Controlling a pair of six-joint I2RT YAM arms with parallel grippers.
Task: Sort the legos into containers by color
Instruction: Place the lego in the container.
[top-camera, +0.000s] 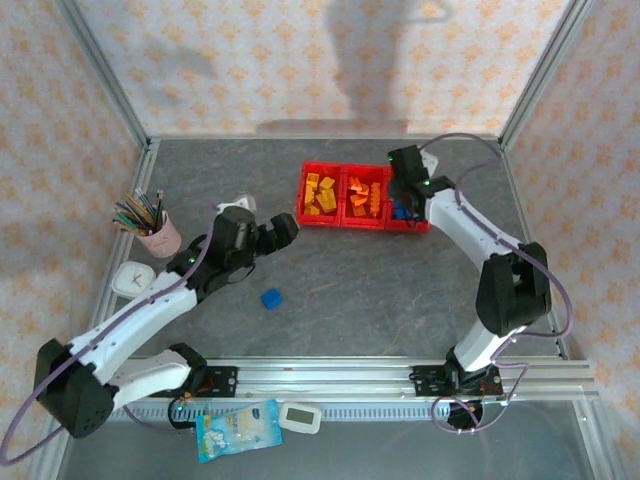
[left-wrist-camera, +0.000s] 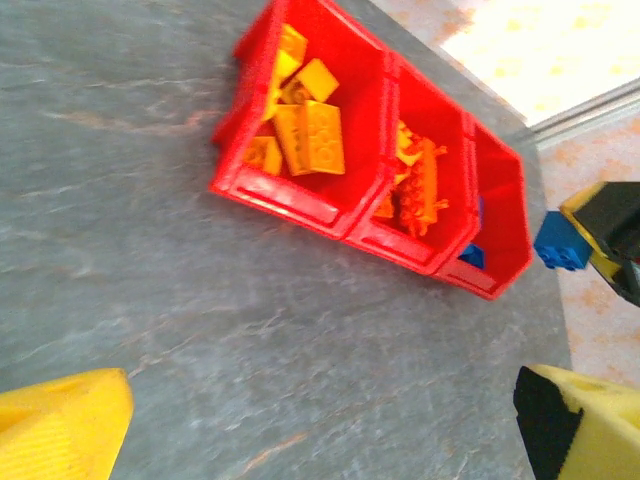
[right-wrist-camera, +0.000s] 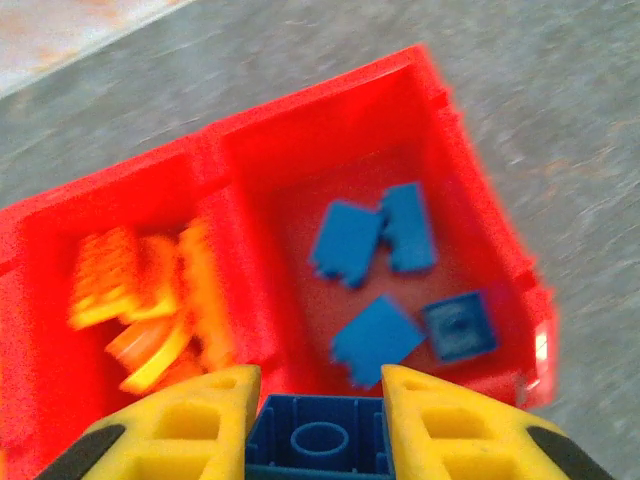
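Looking down from the top camera, I see the red containers (top-camera: 340, 222) at the far middle of the grey table (top-camera: 400, 290), three joined bins in a row. The left bin holds yellow legos (top-camera: 320, 193), the middle bin holds orange legos (top-camera: 364, 196), and the right bin is mostly hidden under the right gripper (top-camera: 405, 192). In the right wrist camera, the right gripper (right-wrist-camera: 318, 405) is clamped on a blue brick (right-wrist-camera: 318, 440), pinched between its two yellow fingers (right-wrist-camera: 190, 415) just above the near wall of the right bin. Four blue legos (right-wrist-camera: 378, 338) lie flat on that bin's floor, two of them touching at the far side and two nearer. The picture is slightly blurred. The left gripper (top-camera: 283, 230) sits above the table left of the containers, apart from them. In its wrist camera, the left gripper (left-wrist-camera: 320, 430) is spread wide with nothing between its fingertips (left-wrist-camera: 60, 425), and it faces the containers (left-wrist-camera: 290, 195) from the yellow end. One loose blue lego (top-camera: 271, 298) lies on the table near the middle, well apart from the bins. A pink pencil cup (top-camera: 158, 232) stands at the left edge.
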